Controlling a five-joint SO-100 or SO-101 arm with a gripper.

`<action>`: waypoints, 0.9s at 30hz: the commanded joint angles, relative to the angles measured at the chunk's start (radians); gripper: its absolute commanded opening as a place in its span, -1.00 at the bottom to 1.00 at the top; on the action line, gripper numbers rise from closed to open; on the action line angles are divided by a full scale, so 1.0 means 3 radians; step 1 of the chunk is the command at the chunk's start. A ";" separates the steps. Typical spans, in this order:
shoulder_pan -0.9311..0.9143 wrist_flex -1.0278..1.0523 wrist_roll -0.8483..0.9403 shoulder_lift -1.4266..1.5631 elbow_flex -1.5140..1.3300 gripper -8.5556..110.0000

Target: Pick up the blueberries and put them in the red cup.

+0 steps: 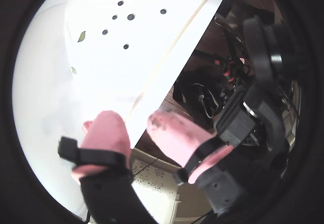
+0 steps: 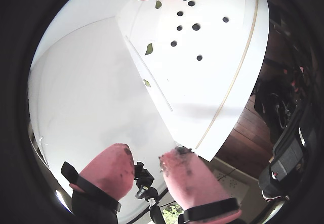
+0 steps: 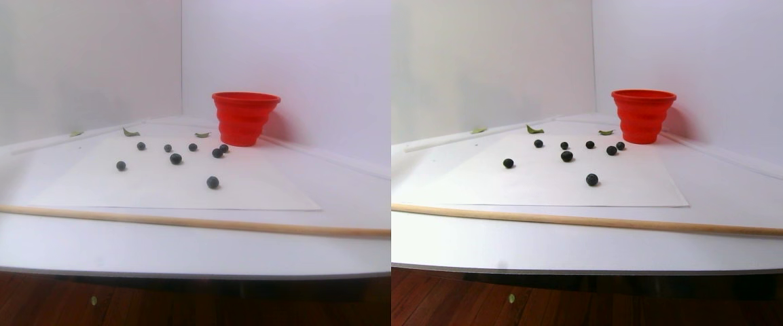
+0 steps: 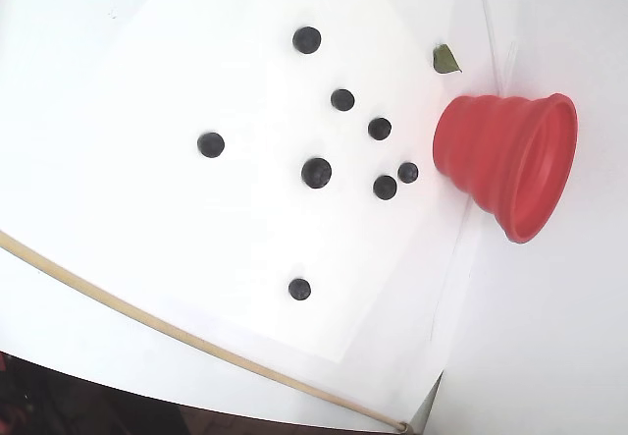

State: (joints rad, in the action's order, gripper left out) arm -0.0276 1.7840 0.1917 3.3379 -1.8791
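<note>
1. Eight blueberries point(image 4: 316, 172) lie loose on a white sheet of paper point(image 4: 177, 52) in the fixed view; none is in the cup.
2. Two of them sit close together just beside the base of the red cup point(image 4: 510, 165); the rest are spread further out across the sheet, one well apart toward the near edge.
3. Red cup stands upright at the far corner of the sheet in the stereo pair view point(image 3: 245, 119), mouth up, ribbed and stepped wall, wide flared rim. It stands off the berries, not touching any that can be made out.
4. Gripper point(image 2: 147, 161) is seen in both wrist views point(image 1: 137, 118), with the berries and the cup far away at the top of each picture.
5. Fingers point(image 2: 109, 168) are covered in pink, with dark smudges near the tips; a clear gap shows between the two, so the jaws stand apart with nothing between them.
6. Table point(image 3: 160, 238) is white, with a thin wooden strip point(image 3: 160, 219) running along its near edge.
7. Small green leaf scraps point(image 3: 131, 132) lie behind the sheet near the back wall; one point(image 4: 445, 59) lies near the cup.
8. Dark wooden floor point(image 3: 24, 299) shows below the table edge.
</note>
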 commanded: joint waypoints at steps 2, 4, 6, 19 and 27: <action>0.0015 0.0000 0.0015 -0.0015 0.0266 -0.67; 0.0015 0.0000 0.0015 -0.0010 0.0266 -0.67; 0.0000 0.0000 0.0010 -0.0010 0.0266 -0.67; 0.0138 0.0000 -0.0005 -0.0138 0.0378 -0.67; 0.0143 0.0000 0.0000 -0.0092 0.0383 -0.67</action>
State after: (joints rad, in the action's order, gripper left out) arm 0.0123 1.7840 0.1902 3.3088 -1.8515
